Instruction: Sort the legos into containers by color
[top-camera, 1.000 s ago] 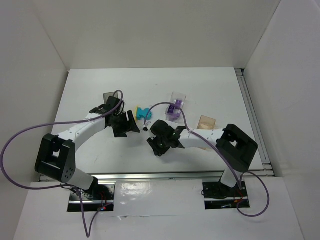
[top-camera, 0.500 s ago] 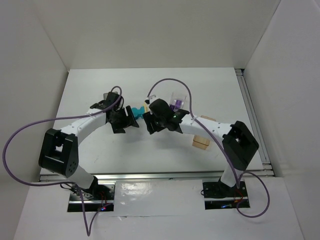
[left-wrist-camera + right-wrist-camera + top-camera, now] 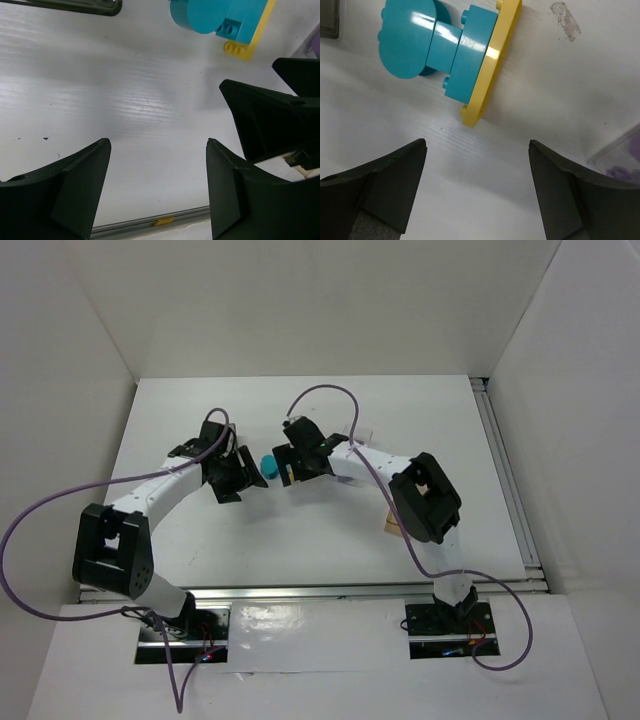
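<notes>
You get bright, even overhead light on the white table (image 3: 400, 420), only soft shadows beneath the arms (image 3: 165, 490), a glossy highlight on the teal lego (image 3: 410, 45) in the right wrist view, and near-black, slightly soft gripper fingers (image 3: 65, 190) along the bottom of both wrist views.

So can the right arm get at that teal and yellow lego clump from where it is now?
Probably yes. The right end effector is open, and only bare table lies between it and the teal and yellow lego clump just ahead.
</notes>
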`<state>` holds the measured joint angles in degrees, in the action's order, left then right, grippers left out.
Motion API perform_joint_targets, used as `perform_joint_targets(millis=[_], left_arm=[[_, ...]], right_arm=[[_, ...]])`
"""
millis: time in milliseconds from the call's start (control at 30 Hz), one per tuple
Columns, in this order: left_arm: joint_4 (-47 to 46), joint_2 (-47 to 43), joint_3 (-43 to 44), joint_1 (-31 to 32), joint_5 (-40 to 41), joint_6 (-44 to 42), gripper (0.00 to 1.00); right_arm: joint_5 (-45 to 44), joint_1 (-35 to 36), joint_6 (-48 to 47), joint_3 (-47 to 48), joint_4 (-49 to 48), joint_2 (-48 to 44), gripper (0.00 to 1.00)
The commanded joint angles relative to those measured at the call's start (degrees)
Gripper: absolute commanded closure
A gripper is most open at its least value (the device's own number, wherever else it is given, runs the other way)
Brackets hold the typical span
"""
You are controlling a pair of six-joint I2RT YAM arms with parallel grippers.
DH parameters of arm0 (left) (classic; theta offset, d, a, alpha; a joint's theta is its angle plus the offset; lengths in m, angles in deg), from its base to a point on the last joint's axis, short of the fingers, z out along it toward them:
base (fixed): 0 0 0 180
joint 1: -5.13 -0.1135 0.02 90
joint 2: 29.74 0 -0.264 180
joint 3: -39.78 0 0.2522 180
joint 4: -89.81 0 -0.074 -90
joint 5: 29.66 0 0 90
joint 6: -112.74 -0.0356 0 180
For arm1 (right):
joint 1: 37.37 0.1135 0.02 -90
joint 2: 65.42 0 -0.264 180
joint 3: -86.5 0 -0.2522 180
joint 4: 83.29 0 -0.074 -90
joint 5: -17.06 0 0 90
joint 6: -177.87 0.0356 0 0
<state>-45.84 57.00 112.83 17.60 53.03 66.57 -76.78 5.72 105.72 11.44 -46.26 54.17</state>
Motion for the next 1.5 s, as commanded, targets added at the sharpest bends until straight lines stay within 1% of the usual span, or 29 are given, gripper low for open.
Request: perform_joint_targets(millis=[0,67,233,300,333,400,433,467,567,700,800,833,933,967,1067,1100,1233,1333,1433,1467], left_arm=[[0.8,-2.7,-0.8,-1.4,0.3,0.2,0.18],[0.8,-2.7,-1.3,-1.4,0.3,0.2,0.18],[0.3,-2.7,-1.8,-2.5,-0.2,-0.3,0.18],[0.3,-2.7,-1.8,-2.5,-0.2,-0.3,0.19],[0.3,-2.7,-1.8,-2.5,-0.2,-0.3,0.19],[0.3,-3.2,-2.3,-3.1,-0.2,-0.3,0.19],[0.3,-3.2,-2.3,-3.7,-0.2,-0.9,0.19],[0.3,-3.8,-2.3,-3.7,-0.2,-0.9,0.19],[0.3,-3.8,-2.3,-4.2,-0.8,-0.9,0.19],[0.3,-3.8,-2.3,-4.2,-1.3,-0.9,0.19],[0.3,-3.8,-2.3,-4.2,-1.8,-1.4,0.19],[0.3,-3.8,-2.3,-4.2,-1.8,-1.4,0.19],[0.3,-3.8,-2.3,-4.2,-1.8,-1.4,0.19],[0.3,-3.8,-2.3,-4.2,-1.8,-1.9,0.19],[0.3,-3.8,-2.3,-4.7,-2.4,-2.4,0.19],[0.3,-3.8,-2.3,-4.7,-3.2,-2.4,0.19],[-1.0,-4.3,-2.3,-4.7,-5.9,-4.0,0.18],[-2.7,-4.3,-2.9,-5.3,-9.2,-4.7,0.17],[-4.7,-4.8,-2.9,-5.3,-12.8,-4.7,0.15],[-5.4,-4.8,-2.9,-5.3,-13.8,-4.7,0.15]], right_arm=[[1.2,0.1,2.1,4.4,0.9,1.5,0.09],[0.7,0.1,3.4,5.8,0.4,3.4,0.05],[-3.7,0.1,6.7,9.0,1.4,7.1,0.05],[-6.2,0.1,8.3,9.6,2.0,8.1,0.09],[-6.2,0.1,8.3,9.6,2.0,9.0,0.12],[-6.7,0.1,8.8,10.2,1.5,9.6,0.15],[-6.7,0.1,8.8,10.2,1.5,10.2,0.18],[-6.7,0.1,8.8,10.2,1.5,10.2,0.2],[-6.7,0.1,9.3,9.7,0.1,10.2,0.23],[-7.2,0.6,9.8,9.7,-0.6,10.8,0.23],[-8.6,1.2,9.8,11.5,-0.5,12.1,0.25],[-9.2,1.2,9.8,12.6,-0.5,12.9,0.3],[-9.7,1.8,9.8,13.3,0.0,13.4,0.38],[-10.3,1.8,9.8,13.3,0.0,13.4,0.44],[-10.3,1.8,9.8,13.3,0.0,12.6,0.57],[-10.3,1.8,9.8,13.3,0.0,12.6,0.66],[-11.0,1.8,9.2,9.7,-0.7,7.7,0.81],[-10.5,1.8,8.4,4.8,-2.2,1.6,0.82],[-9.4,1.8,7.6,1.1,-3.0,-2.4,0.83],[-9.3,1.8,7.6,-1.5,-3.0,-5.3,0.83]])
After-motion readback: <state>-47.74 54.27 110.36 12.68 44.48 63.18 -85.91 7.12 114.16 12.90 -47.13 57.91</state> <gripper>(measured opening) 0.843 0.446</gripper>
